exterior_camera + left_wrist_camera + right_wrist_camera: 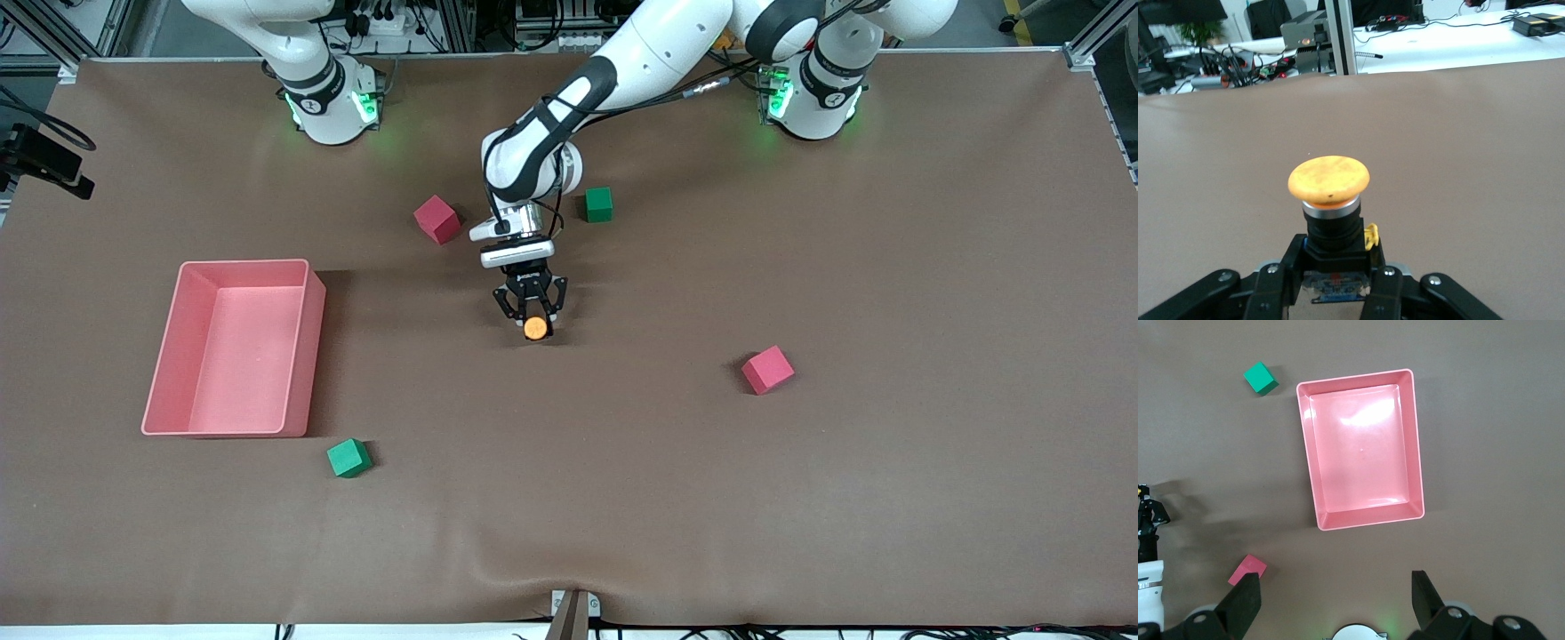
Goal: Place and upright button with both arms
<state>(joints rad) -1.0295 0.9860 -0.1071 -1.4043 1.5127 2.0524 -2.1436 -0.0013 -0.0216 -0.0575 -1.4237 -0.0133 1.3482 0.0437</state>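
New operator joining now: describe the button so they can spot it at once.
Start at the white left arm reaching over the middle of the brown table. Its black left gripper is shut on the small black-bodied push-button. Unlike the red and green foam cubes around it, it has a round orange cap.

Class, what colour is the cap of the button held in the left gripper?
Orange, on the button in the left gripper; clearest in the left wrist view.

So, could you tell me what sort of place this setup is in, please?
Most likely a robotics lab: two bench-mounted arms at a brown-covered table, aluminium framing, and cables and electronics on white benches; the left tool holds the button.
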